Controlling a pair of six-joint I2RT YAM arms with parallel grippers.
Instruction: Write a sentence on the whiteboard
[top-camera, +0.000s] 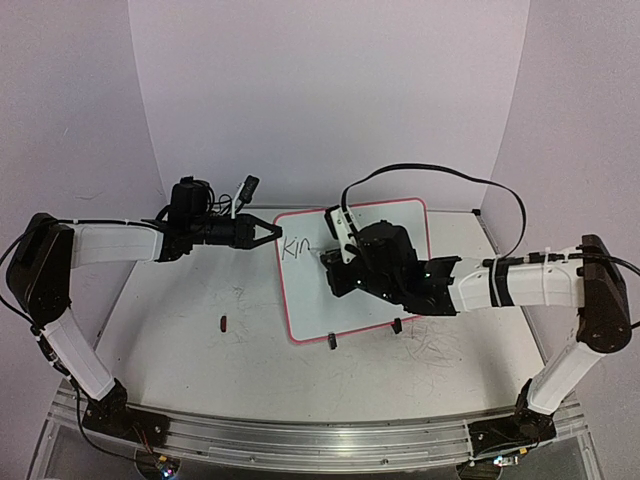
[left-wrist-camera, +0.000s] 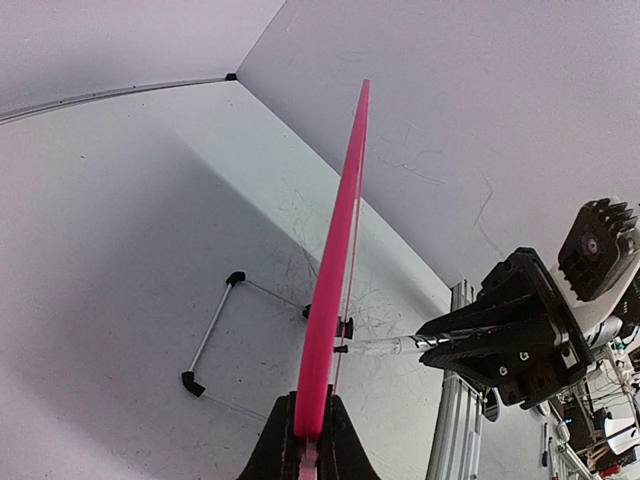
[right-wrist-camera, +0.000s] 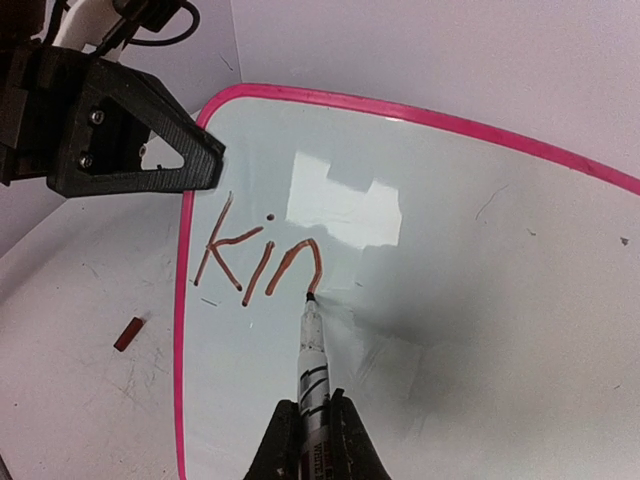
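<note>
Right hand (right-wrist-camera: 308, 420) clamps marker (right-wrist-camera: 312, 360), tip on whiteboard (right-wrist-camera: 450, 300) beside "kin" (right-wrist-camera: 262, 262); left hand (left-wrist-camera: 308, 415) pinches its left edge.

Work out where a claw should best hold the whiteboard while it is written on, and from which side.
Grip the whiteboard by its left frame edge, coming from the left, one finger on each face. It is a thin panel, so only the rim fits a claw, and the marker writes further in. The left claw grips there.
</note>
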